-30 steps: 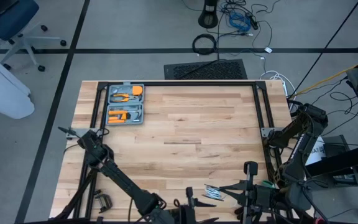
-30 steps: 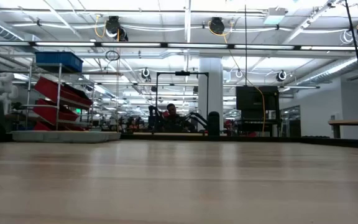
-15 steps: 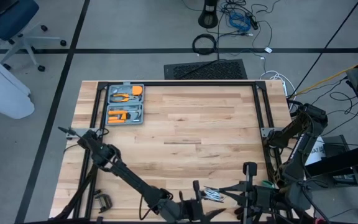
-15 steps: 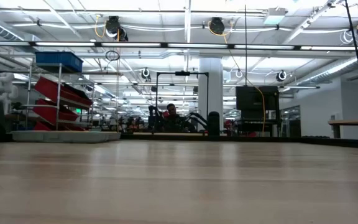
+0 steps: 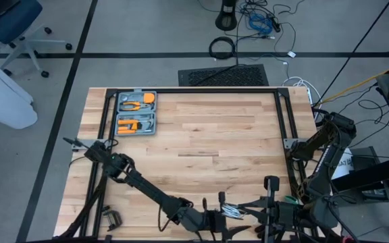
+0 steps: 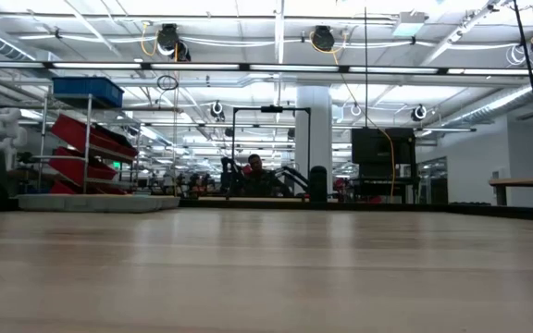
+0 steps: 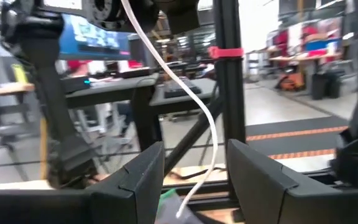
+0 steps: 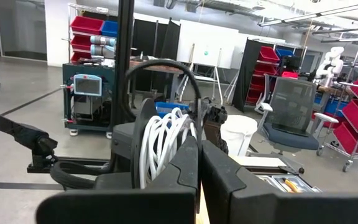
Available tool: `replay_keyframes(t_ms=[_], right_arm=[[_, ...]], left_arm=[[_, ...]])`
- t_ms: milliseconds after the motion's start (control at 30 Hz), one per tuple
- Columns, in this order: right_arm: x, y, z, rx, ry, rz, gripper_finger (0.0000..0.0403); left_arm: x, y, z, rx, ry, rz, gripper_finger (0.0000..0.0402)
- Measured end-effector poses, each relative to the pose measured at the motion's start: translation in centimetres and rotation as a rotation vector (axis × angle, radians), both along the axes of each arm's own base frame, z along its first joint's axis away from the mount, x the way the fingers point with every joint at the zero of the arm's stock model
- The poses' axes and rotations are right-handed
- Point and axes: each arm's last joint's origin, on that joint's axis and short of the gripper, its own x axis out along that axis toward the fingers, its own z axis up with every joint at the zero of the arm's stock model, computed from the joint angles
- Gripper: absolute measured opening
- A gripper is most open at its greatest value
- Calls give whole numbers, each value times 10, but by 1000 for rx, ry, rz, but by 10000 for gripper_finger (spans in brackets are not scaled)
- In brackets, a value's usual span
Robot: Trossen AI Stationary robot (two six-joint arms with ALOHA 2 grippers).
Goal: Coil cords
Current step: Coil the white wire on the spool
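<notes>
Frankly, much of my work sits at the near edge of the table [image 5: 201, 145], where the high view shows most of both my grippers and the low view catches none of it, only bare wood and the room beyond. My left gripper [image 7: 194, 165] reaches along that near edge with its fingers spread apart, and the thin white cord [image 7: 185, 93] hangs down in a loose curve between them, not pinched. My right gripper [image 8: 199, 165] is clenched tight, fingers pressed together, right beside a bundle of white loops [image 8: 163, 140] wound on a dark holder; the reel itself I cannot make out. From above, those coils [image 5: 229, 210] are a small pale tangle between my two arms. A grey tool case [image 5: 136, 113] sits in the far left corner, leaving the middle of the table bare.
</notes>
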Motion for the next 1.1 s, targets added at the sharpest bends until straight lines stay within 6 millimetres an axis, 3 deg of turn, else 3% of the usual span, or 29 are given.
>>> replay_keyframes(t_ms=[333, 967, 1100], right_arm=[[0, 0, 0, 0, 0, 1, 0], [0, 0, 0, 1, 0, 1, 0], [0, 0, 0, 0, 0, 1, 0]], left_arm=[[6, 6, 0, -45, -12, -146, 183], [13, 16, -4, -100, 36, -134, 182], [12, 16, -4, -98, 39, -134, 166]])
